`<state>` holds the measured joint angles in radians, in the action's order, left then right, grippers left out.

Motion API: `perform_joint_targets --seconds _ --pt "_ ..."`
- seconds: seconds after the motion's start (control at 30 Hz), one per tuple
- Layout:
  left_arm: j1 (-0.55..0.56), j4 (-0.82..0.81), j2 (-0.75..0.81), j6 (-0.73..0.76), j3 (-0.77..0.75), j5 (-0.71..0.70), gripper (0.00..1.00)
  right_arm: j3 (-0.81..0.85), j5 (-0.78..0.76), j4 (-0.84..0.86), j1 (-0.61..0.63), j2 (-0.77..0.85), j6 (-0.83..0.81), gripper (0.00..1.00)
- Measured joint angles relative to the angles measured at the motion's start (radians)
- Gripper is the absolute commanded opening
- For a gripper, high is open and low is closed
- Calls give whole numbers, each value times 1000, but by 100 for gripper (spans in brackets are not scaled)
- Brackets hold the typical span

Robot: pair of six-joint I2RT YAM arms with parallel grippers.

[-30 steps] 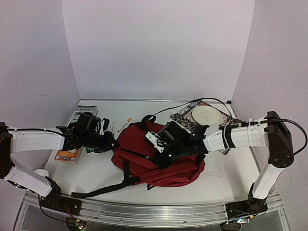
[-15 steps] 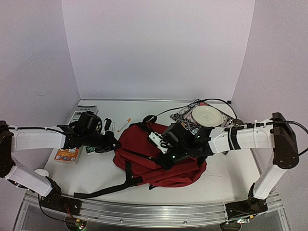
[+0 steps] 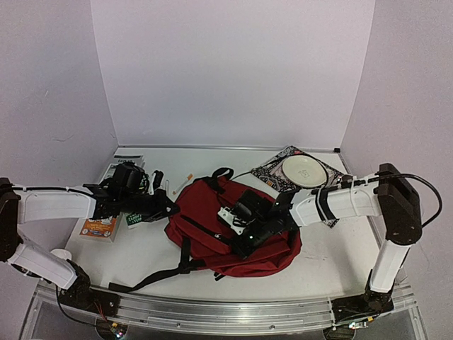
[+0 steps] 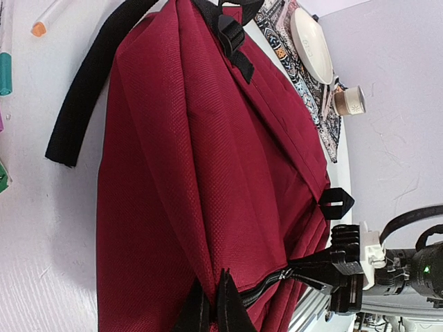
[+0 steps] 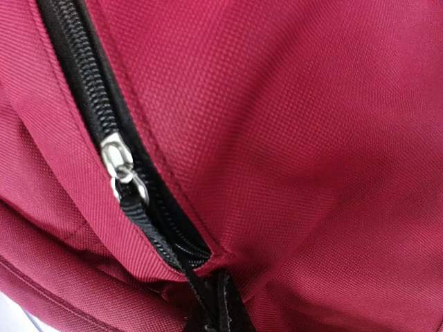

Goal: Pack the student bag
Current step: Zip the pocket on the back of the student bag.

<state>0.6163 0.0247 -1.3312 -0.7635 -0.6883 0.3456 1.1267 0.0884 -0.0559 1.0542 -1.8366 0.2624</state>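
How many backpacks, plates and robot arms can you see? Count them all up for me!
Red backpack: 1
White plate: 1
Robot arms: 2 (left arm, right arm)
Total: 4

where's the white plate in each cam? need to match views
Top external: white plate right of centre, on the patterned cloth.
Left wrist: white plate top right, edge-on, same cloth beneath.
Right wrist: not in it; just the student bag and its zipper.
Shared landmark: that red bag, in all three.
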Motion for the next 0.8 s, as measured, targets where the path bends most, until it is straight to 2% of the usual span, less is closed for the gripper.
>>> perform_joint_targets --seconds 0.33,0.63,0.8 --pt "0 -15 0 3 16 -11 0 -5 12 7 0 12 -8 0" --pt "3 38 16 34 16 -80 0 -77 10 -10 0 161 -45 0" --pt "3 55 16 50 16 -97 0 -79 11 -12 0 169 -64 13"
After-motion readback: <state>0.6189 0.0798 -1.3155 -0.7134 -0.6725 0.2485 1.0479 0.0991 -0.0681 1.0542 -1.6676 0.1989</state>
